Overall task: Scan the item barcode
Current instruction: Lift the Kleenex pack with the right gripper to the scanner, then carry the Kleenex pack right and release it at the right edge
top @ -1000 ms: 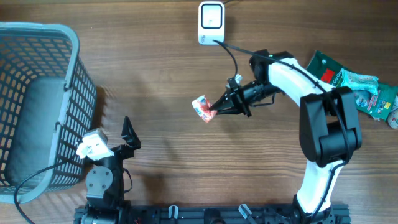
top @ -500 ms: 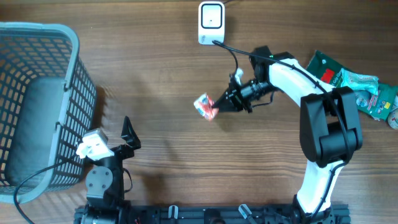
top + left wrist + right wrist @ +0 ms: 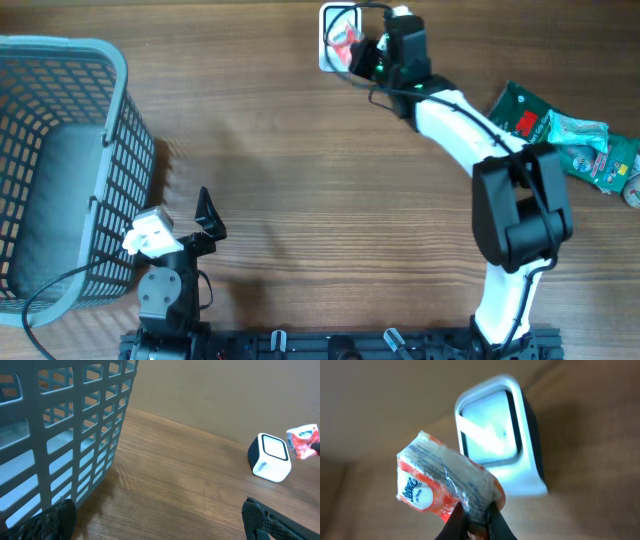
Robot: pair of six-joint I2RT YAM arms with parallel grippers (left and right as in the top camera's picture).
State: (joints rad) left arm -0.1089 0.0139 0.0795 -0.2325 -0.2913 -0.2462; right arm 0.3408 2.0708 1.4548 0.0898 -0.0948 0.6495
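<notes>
Pinching a small red-and-white packet (image 3: 445, 482) with the right claw (image 3: 470, 521), clenched tight on the lower edge of the wrapper. Holding the packet up just ahead of the claw, right before the glass face of the white scanner (image 3: 500, 440); cannot tell whether touching it. Well behind that claw, a heap of green packages (image 3: 570, 140) on the table (image 3: 300, 200). Left claw (image 3: 160, 527) spread wide, gripping nothing, with a grey basket (image 3: 60, 435) close at its left and the scanner far ahead at its right.
</notes>
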